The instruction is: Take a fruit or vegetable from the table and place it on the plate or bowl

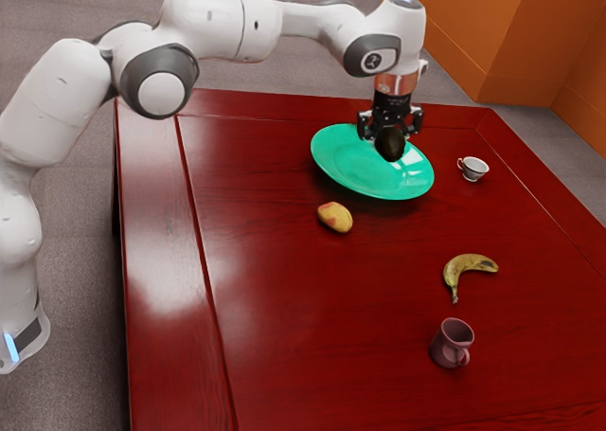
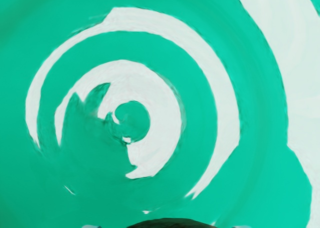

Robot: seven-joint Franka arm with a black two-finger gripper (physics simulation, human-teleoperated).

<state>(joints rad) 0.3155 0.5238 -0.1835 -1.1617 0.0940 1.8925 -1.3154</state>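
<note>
A dark, oval avocado (image 1: pixel 389 145) hangs just above the green plate (image 1: pixel 352 162), held between the fingers of my black gripper (image 1: pixel 389 137), which is shut on it. In the wrist view the green plate (image 2: pixel 250 153) with its pale glossy rings lies right below my hand, and the avocado's dark top (image 2: pixel 165 223) shows as a blur under the hand. A yellow-red mango (image 1: pixel 334 217) lies on the red table in front of the plate. A spotted banana (image 1: pixel 466 270) lies further toward the exterior view's right.
A small white cup (image 1: pixel 472 168) stands to the right of the plate. A purple mug (image 1: pixel 452 343) stands near the table's front edge, below the banana. An orange wall (image 1: pixel 511 33) rises behind the table's far right corner.
</note>
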